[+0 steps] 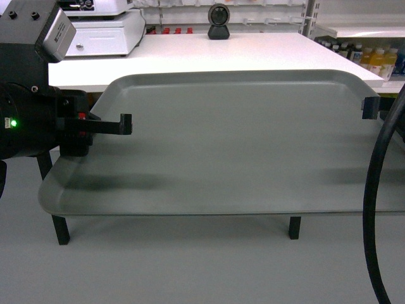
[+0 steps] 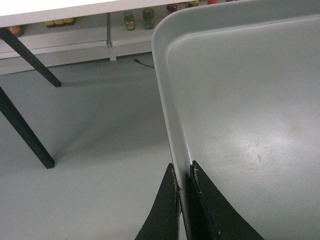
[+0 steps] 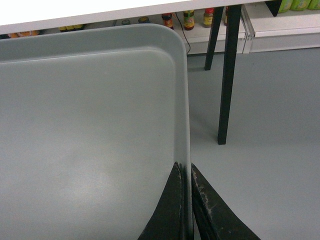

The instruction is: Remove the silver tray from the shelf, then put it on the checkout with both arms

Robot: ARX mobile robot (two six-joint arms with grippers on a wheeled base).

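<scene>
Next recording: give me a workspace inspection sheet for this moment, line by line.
Surface: white checkout, ahead of the tray and not yet under it.
Job's things: silver tray held in the air over grey floor, roughly level; shelf not seen.
Clutter: cash register and black scanner at the checkout's far edge.
Grippers: left gripper shut on the tray's left rim; right gripper shut on its right rim.
Cables: thick black cable looping at the right.
Surroundings: store shelving with bottles and jars; black checkout legs.
</scene>
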